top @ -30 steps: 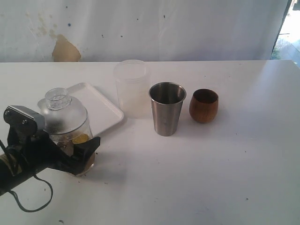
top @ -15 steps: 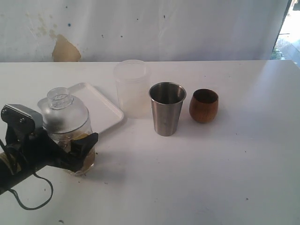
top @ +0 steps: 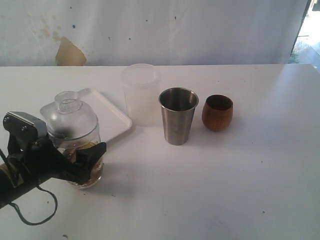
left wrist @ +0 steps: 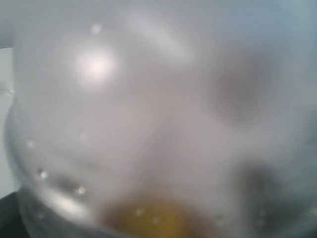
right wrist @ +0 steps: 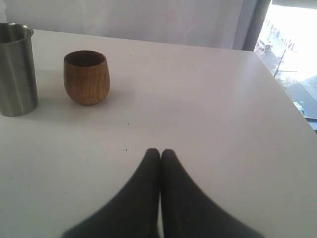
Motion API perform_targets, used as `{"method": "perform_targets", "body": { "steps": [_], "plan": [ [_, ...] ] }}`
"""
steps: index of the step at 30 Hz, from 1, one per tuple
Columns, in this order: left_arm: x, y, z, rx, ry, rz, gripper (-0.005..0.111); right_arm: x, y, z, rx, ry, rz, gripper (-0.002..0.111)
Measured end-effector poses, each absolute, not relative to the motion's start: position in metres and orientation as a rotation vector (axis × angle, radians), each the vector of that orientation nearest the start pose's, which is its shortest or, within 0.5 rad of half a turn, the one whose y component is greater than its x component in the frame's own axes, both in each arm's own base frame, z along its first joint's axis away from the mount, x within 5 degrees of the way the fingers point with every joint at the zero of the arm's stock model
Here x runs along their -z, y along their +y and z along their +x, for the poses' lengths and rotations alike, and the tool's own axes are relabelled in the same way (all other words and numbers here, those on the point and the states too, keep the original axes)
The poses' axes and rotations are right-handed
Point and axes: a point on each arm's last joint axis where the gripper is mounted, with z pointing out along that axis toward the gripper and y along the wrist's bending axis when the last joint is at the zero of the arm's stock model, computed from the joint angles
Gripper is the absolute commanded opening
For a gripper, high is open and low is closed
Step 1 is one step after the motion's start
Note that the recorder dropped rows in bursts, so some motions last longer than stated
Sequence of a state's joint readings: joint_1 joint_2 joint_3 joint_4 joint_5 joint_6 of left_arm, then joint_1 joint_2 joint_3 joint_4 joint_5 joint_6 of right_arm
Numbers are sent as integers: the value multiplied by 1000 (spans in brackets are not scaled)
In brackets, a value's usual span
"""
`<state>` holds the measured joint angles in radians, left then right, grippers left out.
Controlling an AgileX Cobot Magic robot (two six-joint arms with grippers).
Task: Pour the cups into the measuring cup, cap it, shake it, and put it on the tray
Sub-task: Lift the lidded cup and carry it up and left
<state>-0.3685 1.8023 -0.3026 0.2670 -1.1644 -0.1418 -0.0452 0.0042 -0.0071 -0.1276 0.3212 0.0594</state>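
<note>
Now, measuring cup (top: pixel 75 137): we see it upright on the table (top: pixel 225 180), capped, just in front of the tray (top: pixel 109 114), yellow-brown content inside.
Left gripper (top: pixel 75 156): jaws on both sides of the measuring cup; we cannot tell if they press it.
Right gripper (right wrist: pixel 160 151): closed, holding nothing, above the table.
Steel tumbler (top: pixel 178 117) and wooden cup (top: pixel 217 113): upright, side by side, not touching.
</note>
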Motion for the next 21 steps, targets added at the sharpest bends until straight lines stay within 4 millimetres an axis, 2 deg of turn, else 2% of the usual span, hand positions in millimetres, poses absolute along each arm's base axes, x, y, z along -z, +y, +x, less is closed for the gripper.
{"method": "perform_targets", "body": {
  "steps": [3,9,11,12,13,14,15,16,17,18,19,21],
  "plan": [
    [-131,-114,227,552,1775,470,0,-187,-6,54,113,1801,14,0],
    [-174,-121,233,633,1604,464,0,-187,-6,54,113,1801,14,0],
    [-192,-126,230,667,1551,524,0,-187,-6,54,113,1801,14,0],
    [-198,-126,228,594,1539,617,0,-187,-6,54,113,1801,14,0],
    [-199,-124,230,528,1554,636,0,-187,-6,54,113,1801,14,0],
    [-197,-111,239,440,1649,501,0,-187,-6,54,113,1801,14,0],
    [-197,-104,243,441,1683,415,0,-187,-6,54,113,1801,14,0],
    [-197,-102,244,479,1697,406,0,-187,-6,54,113,1801,14,0],
    [-198,-107,243,490,1673,507,0,-187,-6,54,113,1801,14,0],
    [-202,-122,238,523,1611,662,0,-187,-6,54,113,1801,14,0],
    [-205,-126,239,534,1599,649,0,-187,-6,54,113,1801,14,0],
    [-207,-120,244,547,1634,542,0,-187,-6,54,113,1801,14,0]
  ]
}}
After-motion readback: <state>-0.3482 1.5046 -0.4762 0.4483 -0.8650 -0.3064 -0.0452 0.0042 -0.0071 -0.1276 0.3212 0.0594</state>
